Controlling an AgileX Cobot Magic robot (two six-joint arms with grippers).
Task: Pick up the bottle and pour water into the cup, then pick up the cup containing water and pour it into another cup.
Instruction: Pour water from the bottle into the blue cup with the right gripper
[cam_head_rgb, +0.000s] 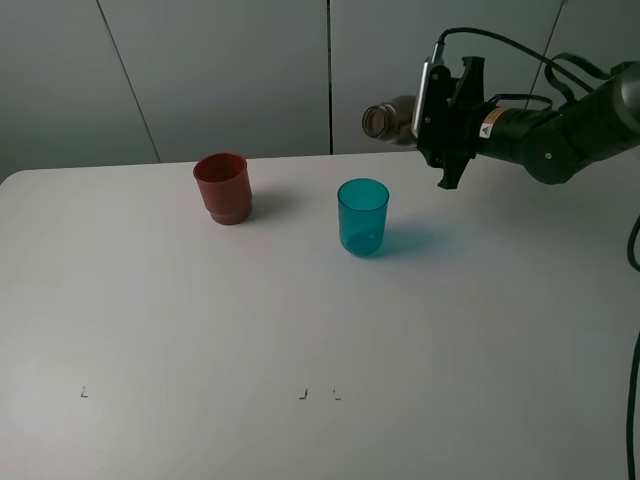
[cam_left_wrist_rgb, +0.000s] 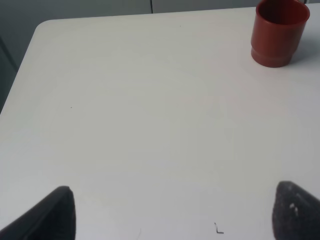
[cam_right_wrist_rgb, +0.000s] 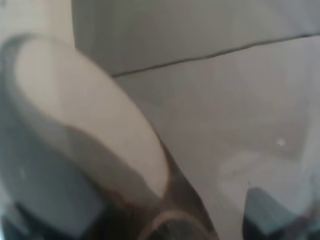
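bottle (cam_head_rgb: 392, 119) tipped sideways, upper right, clamped in right gripper (cam_head_rgb: 438, 128)
cup (cam_head_rgb: 362, 216) mid-frame; another cup (cam_head_rgb: 222, 187) left of it; left gripper (cam_left_wrist_rgb: 172, 212) fingers spread apart

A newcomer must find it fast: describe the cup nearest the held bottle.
On the white table, two cups stand apart toward the far side. Take the right one in the high view, just below the bottle held tilted in the air. This cup is see-through teal-blue with straight sides; the red cup is opaque with a stepped base.
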